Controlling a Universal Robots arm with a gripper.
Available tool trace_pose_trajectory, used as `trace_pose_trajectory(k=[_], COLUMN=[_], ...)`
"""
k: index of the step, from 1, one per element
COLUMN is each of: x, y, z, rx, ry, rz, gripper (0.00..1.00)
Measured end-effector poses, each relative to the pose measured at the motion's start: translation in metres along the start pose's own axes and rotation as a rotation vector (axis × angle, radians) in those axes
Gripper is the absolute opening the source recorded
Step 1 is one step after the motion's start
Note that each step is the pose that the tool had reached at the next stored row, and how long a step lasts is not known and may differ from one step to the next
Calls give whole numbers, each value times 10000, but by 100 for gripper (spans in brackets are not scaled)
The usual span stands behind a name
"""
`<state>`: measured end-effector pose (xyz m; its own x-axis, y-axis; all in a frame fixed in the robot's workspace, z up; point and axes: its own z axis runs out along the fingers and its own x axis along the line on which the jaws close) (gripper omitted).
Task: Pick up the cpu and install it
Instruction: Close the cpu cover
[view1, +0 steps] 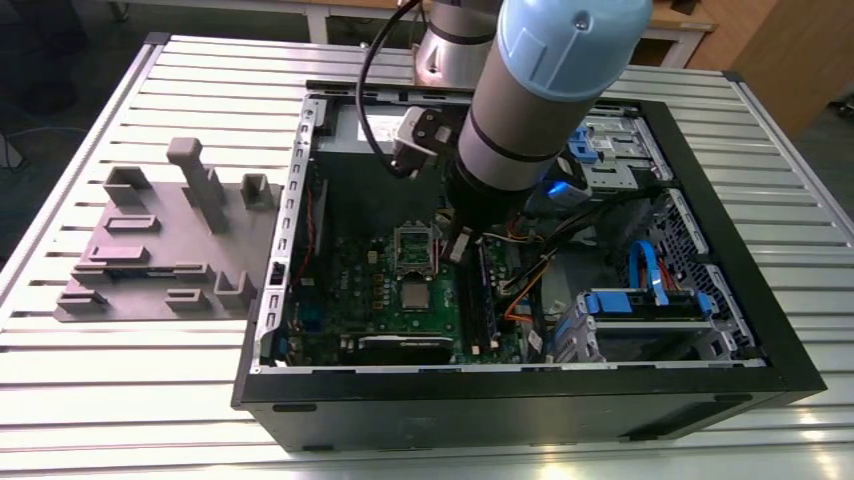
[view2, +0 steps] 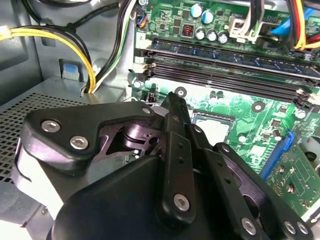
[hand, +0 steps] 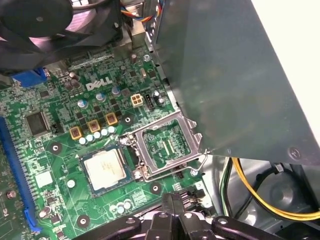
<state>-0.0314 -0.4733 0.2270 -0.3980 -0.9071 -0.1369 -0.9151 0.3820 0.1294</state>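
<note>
Over the green circuit board, the black claw is hovering narrow, empty. The flat silvery cpu is lying near (grip edges squarely).

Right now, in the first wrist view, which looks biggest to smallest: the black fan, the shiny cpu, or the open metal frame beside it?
1. black fan, though partly cut off and maybe nearer the camera
2. metal frame
3. cpu

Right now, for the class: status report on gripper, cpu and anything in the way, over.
Status: gripper shut, hovering over motherboard; cpu flat on it, not held; socket frame swung open beside cpu.
</note>
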Motion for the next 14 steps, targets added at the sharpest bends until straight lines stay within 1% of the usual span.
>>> trace_pose_trajectory(k=[2,6,7,9,10,11,12,13,14], x=[-11,-61,-70,-87,-90,-91,-91,-91,-91], y=[2,13,16,22,22,21,21,20,18], z=[5,21,26,36,40,43,45,48,51], rx=[-29,-36,-43,-73,-95,-153,-222,-279,-305], ry=[-65,-80,-98,-164,-217,-348,-510,-642,-700], rz=[-8,-10,-11,-17,-21,-30,-40,-49,-54], gripper=[10,10,10,10,10,10,10,10,10])
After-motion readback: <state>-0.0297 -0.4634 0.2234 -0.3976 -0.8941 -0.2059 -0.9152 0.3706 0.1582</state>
